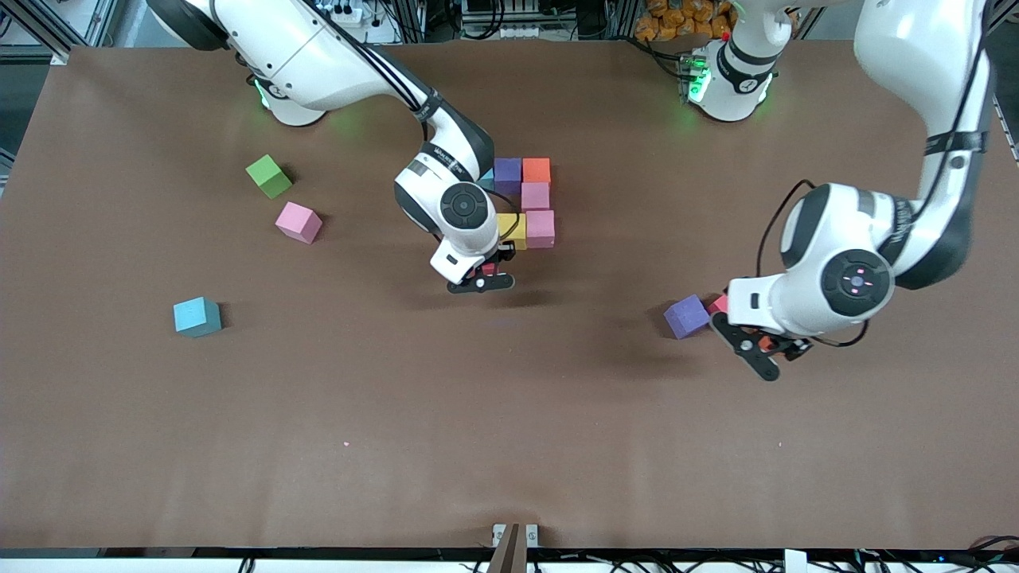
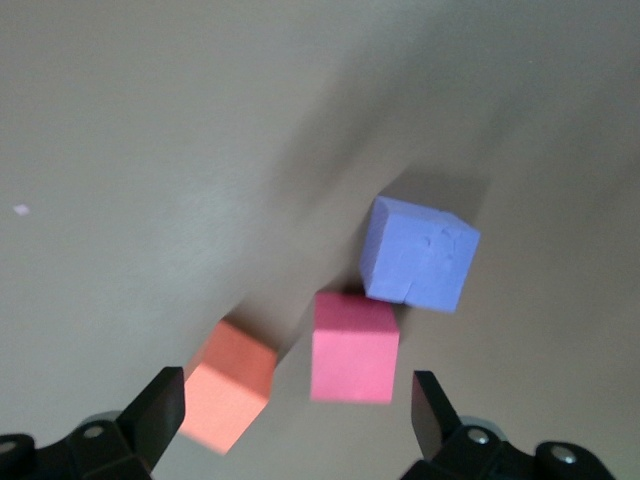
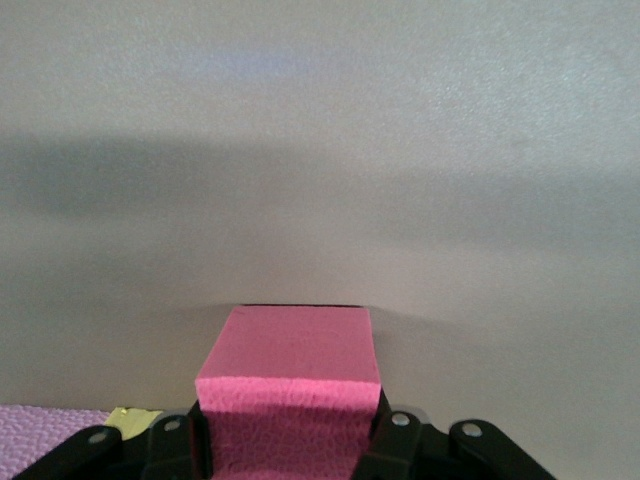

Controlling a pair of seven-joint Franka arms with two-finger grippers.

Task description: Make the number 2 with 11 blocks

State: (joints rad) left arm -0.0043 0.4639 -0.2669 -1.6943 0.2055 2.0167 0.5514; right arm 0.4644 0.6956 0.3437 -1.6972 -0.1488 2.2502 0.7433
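- Your left gripper (image 1: 760, 350) hangs nearest the camera, fingers spread wide over a red cube (image 2: 354, 346) and an orange cube (image 2: 229, 384) — a purple cube (image 1: 686, 316) sits just beside them.
- Your right gripper (image 1: 482, 280) pinches a red block (image 3: 288, 385), low at the camera-side edge of the partly built number 2 (image 1: 527, 200).
- Toward the right arm's end from the number 2 lie light blue (image 1: 197, 317), pink (image 1: 298, 221) and green (image 1: 268, 176) cubes.

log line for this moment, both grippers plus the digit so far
right gripper: shut on red block, beside partial digit | left gripper: open over red cube, orange cube
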